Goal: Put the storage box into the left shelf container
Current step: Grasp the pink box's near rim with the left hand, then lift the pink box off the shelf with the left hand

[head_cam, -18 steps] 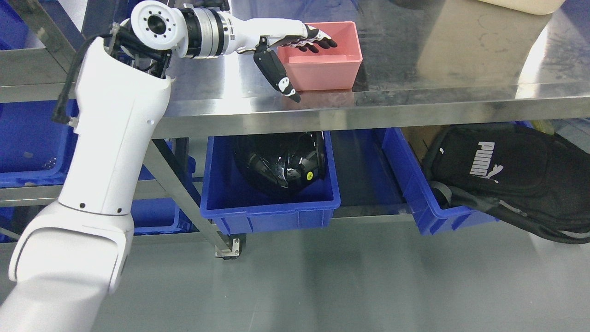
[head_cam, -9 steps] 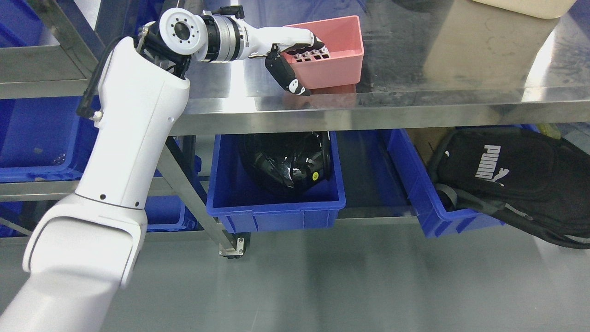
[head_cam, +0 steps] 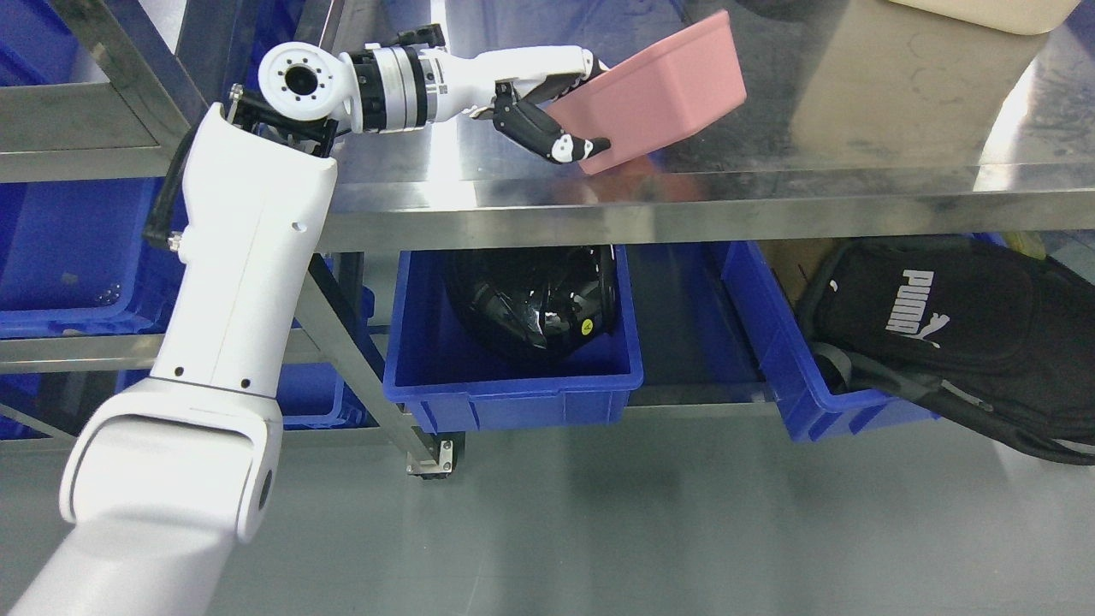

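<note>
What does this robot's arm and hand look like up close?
The left arm has smooth white shells, a round white joint cap ringed with small holes, a silver wrist collar and a black cable alongside. The left hand is white, with black-jointed fingers and black tips.

i see a polished steel table (head_cam: 770, 197) with glare on its top, and blue bins (head_cam: 513, 385) on the shelf beneath, one holding a black helmet (head_cam: 530, 295), another a black bag (head_cam: 949, 329). the floor (head_cam: 684, 530) is smooth grey.

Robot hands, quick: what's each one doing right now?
Left hand: closed on the pink storage box, holding it tilted above the steel table.
Right hand: not in view.
</note>
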